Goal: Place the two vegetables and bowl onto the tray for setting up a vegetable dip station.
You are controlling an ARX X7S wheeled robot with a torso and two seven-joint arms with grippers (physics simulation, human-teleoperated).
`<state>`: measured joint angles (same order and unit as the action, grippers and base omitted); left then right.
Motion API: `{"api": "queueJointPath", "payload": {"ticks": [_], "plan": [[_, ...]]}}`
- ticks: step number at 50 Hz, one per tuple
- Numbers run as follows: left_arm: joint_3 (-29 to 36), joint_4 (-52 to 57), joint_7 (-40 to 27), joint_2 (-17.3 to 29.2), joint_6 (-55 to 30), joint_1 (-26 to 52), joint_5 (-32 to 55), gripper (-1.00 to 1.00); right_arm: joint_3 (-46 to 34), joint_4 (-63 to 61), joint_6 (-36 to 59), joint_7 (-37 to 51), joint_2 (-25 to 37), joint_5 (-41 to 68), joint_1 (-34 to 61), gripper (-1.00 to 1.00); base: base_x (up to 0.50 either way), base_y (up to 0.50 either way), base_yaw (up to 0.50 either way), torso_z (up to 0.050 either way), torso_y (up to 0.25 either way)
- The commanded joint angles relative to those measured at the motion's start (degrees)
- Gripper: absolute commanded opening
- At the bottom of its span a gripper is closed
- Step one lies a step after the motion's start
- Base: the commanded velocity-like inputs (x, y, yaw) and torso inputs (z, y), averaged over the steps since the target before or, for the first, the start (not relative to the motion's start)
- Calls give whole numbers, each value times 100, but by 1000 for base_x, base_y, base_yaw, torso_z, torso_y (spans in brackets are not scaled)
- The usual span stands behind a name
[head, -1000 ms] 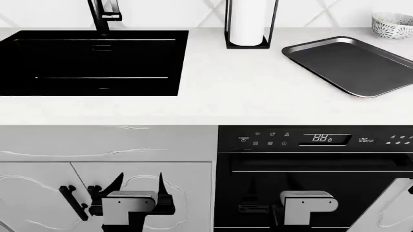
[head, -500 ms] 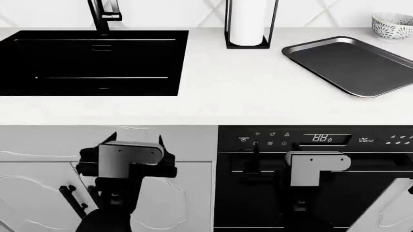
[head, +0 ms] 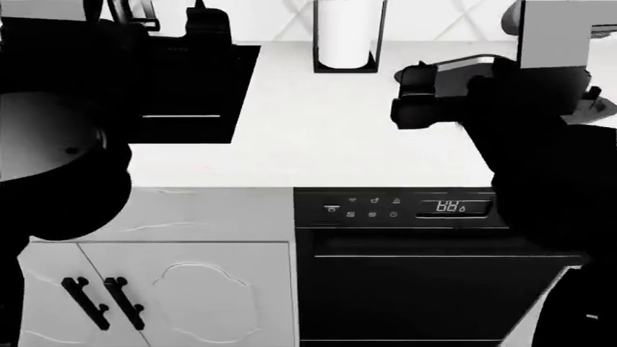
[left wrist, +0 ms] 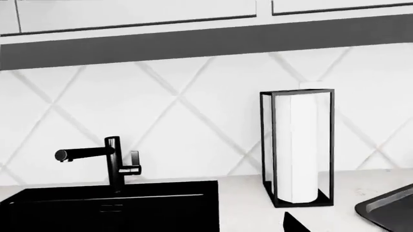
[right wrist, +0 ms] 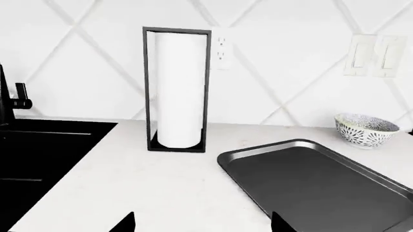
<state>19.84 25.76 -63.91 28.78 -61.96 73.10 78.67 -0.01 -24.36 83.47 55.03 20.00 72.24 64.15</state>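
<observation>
The dark grey tray (right wrist: 322, 186) lies flat on the white counter, with nothing on it that I can see. The patterned bowl (right wrist: 366, 129) stands on the counter just beyond the tray's far corner. A corner of the tray (left wrist: 387, 209) also shows in the left wrist view. My right gripper (right wrist: 203, 227) hovers open over bare counter short of the tray, holding nothing. My left gripper (left wrist: 210, 227) hangs at the sink's edge; only one dark fingertip (left wrist: 293, 224) shows, set wide. The two vegetables are out of view. Both raised arms block much of the head view.
A paper towel roll in a black wire holder (right wrist: 177, 89) stands at the back of the counter between the black sink (left wrist: 110, 208) and the tray. A black faucet (left wrist: 113, 162) rises behind the sink. The oven's control panel (head: 395, 208) sits below the counter.
Both arms have risen from in front of the cabinet doors and the oven to above the counter, and they now fill the sides of the head view. The head view has shifted a little to the right.
</observation>
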Motion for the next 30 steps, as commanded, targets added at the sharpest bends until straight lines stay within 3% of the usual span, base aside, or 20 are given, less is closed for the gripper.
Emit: {"api": "queueJointPath", "payload": {"ticks": [1,15,30], "plan": [[136,-248,-980,490,46,706,2102,100,-90,351,301,941,597,1522,934,100,-16,-500,0,0,0],[-102,-314,-928,712,202,759,2144,100,-241,84,82,556,879,1465,1097,100,-3,-500,0,0,0],[-162,-403,-821,824,258,789,2061,100,-402,106,-60,434,1018,1426,1123,100,234,-443,0,0,0]]}}
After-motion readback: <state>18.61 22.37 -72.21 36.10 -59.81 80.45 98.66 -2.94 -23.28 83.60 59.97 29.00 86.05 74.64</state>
